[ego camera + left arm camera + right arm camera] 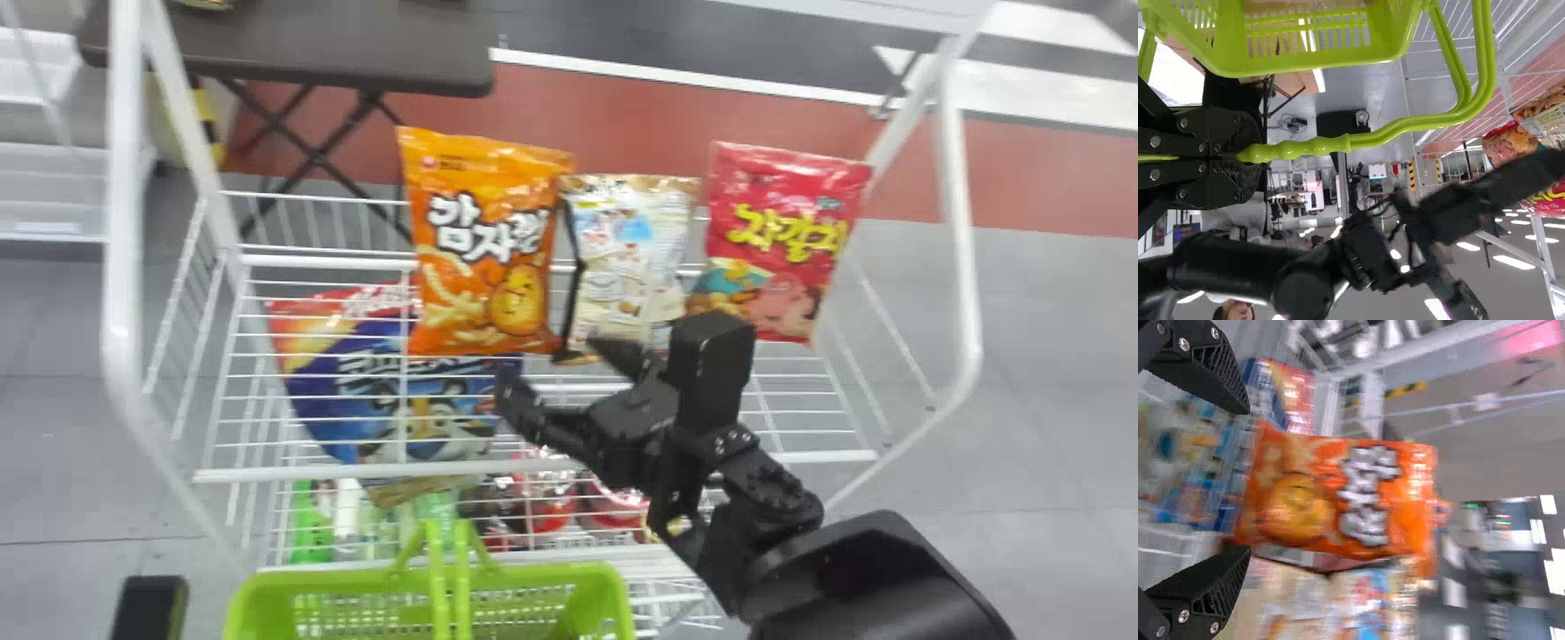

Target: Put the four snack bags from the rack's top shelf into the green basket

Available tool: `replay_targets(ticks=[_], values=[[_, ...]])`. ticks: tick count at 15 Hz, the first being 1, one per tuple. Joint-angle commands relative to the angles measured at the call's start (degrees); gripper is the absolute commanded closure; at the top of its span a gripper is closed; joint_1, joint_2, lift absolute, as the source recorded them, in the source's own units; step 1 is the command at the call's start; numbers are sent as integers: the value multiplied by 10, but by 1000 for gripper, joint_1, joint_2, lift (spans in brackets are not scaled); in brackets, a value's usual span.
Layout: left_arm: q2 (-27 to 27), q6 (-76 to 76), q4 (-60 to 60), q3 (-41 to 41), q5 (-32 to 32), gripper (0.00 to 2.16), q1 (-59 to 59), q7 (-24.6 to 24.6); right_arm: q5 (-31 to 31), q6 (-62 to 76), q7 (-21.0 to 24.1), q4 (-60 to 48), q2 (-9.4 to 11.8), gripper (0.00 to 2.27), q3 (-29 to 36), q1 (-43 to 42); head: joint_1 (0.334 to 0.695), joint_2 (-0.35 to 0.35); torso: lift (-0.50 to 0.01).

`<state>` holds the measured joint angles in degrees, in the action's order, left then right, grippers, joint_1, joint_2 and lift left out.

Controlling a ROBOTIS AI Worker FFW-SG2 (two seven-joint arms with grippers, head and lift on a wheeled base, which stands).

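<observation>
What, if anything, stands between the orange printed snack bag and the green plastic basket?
The shelf's white front rail crosses between the bag and basket in the head view; the raised green handles may need clearing too.

Along the rack's far edge, the orange bag (pixel 480 302), the pale bag (pixel 622 267) and, toward the far right corner, the red bag (pixel 773 249) look like glossy, creased plastic film. The blue bag (pixel 324 391), toward the near left corner, shares that sheen. The rack (pixel 962 222) looks like smooth, white-coated metal. Past its near edge, the green basket (pixel 533 573) is smooth, faintly shiny plastic. The right claw (pixel 553 363) is matt black, with ribbed fingers (pixel 1215 587).
</observation>
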<state>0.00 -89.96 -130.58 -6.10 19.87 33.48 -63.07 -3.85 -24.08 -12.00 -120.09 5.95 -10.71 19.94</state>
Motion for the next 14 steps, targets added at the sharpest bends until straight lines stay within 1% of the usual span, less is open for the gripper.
replay_targets(ticks=[1, 3, 4, 6, 8, 9, 10, 11, 12, 14], values=[[-1, -1, 8, 0, 0, 2145, -5, -2, 17, 74, 32, 80, -14, 97, -38, -58, 695, -131, 0], [-1, -1, 14, -1, 0, 2145, -10, -6, 47, 97, 73, 130, -37, 103, -58, -90, 695, -100, 0], [-1, -1, 16, -3, 0, 2145, -10, -7, 50, 108, 74, 157, -47, 113, -58, -106, 695, -88, 0], [0, -1, 20, -5, 2, 2145, -14, -9, 49, 109, 74, 209, -52, 124, -59, -146, 695, -64, 0], [0, -1, 23, -8, 2, 2145, -14, -11, 53, 108, 84, 240, -60, 130, -60, -171, 695, -41, 0], [0, -1, 24, -10, 2, 2145, -15, -11, 53, 104, 84, 255, -60, 218, -59, -181, 695, -38, 0], [0, -1, 25, -12, 3, 2145, -15, -11, 54, 94, 82, 267, -60, 606, -58, -192, 695, -35, 0], [1, -1, 25, -12, 3, 2145, -15, -12, 50, 79, 71, 271, -60, 1413, -55, -198, 695, -33, 0], [0, -1, 27, -12, 3, 2145, -16, -12, 43, 62, 59, 271, -60, 2054, -55, -197, 695, -30, 0], [0, -1, 29, -15, 3, 2145, -17, -12, 47, 64, 29, 263, -60, 2169, -55, -186, 695, -22, 0]])
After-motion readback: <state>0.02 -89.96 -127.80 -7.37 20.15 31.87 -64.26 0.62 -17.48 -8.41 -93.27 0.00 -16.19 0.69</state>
